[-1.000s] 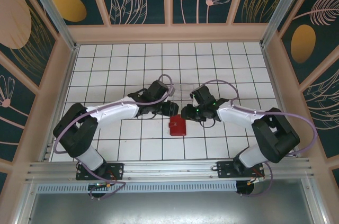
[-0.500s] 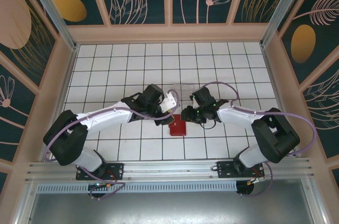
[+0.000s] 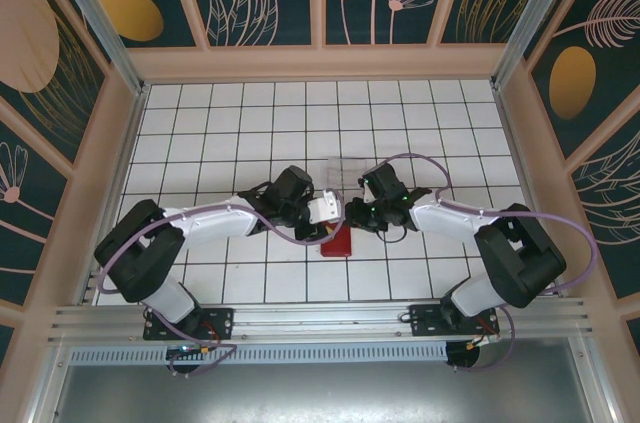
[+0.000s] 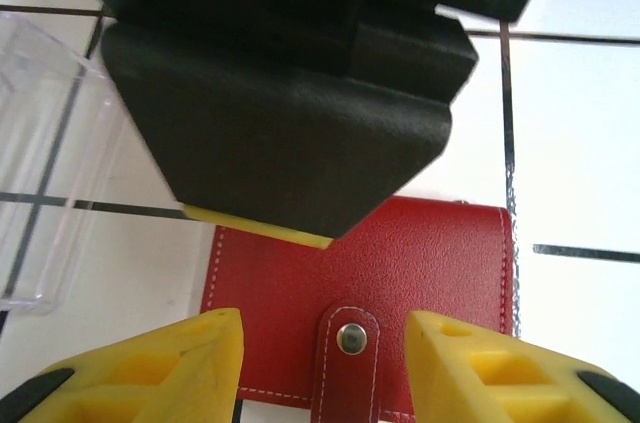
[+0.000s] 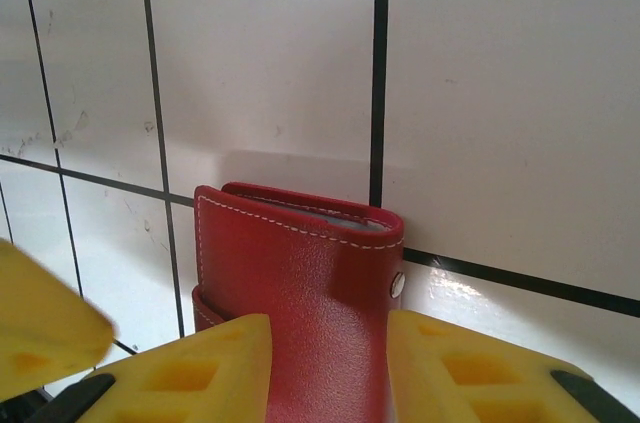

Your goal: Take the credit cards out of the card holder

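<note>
Red card holder (image 4: 420,263), seemingly snapped closed.

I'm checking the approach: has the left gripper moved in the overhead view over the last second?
Yes. Against the tile grid, the left gripper has shifted toward the near side and now overlaps the far-left corner of the red card holder.

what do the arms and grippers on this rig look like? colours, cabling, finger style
The left arm and right arm match: white link shells, black joints and bases, a lilac cable looping alongside each. The left gripper and right gripper have black bodies; their fingers are yellow blocks with square recesses, black near the base.
</note>
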Controlling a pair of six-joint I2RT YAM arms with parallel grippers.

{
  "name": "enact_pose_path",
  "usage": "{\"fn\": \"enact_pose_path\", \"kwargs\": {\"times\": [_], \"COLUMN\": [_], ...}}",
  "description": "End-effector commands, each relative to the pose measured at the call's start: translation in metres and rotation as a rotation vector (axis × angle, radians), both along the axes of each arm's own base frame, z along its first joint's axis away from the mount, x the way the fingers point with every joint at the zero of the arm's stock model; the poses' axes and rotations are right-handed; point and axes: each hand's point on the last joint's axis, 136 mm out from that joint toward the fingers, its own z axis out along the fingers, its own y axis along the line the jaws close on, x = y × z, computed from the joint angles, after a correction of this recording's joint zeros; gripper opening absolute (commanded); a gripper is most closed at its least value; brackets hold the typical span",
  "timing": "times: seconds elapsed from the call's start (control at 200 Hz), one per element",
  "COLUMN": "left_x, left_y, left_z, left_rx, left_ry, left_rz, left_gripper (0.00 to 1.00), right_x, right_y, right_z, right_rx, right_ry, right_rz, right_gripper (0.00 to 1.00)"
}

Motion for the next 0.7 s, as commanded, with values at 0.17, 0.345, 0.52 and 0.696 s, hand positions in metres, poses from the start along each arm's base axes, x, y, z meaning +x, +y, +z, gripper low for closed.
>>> {"fn": "enact_pose_path", "kwargs": {"times": [0.17, 0.345, 0.52, 0.696], "left_x": [-0.004, -0.004, -0.004, -0.002], "left_y": [-0.005, -0.002, 0.002, 0.005], "left_z": [-0.02, -0.037, -0.044, -0.049], "left_rx": [0.054, 0.111, 0.149, 0.18], "left_ry": [0.011, 0.038, 0.046, 0.051], "left_rz": [-0.071, -0.077, -0.077, -0.071], "left_gripper": [0.47, 0.44, 0.44, 0.4], "right_x": [0.006, 0.008, 0.007, 0.006], "right_y": [-0.009, -0.006, 0.007, 0.008], "right_z": [-0.009, -0.011, -0.011, -0.023], "right_rx": [-0.019, 0.017, 0.075, 0.062], "right_ry": [0.007, 0.033, 0.06, 0.087], "right_rz": [-0.057, -0.068, -0.045, -0.041], "right_gripper": [0.37, 0.37, 0.38, 0.38]}}
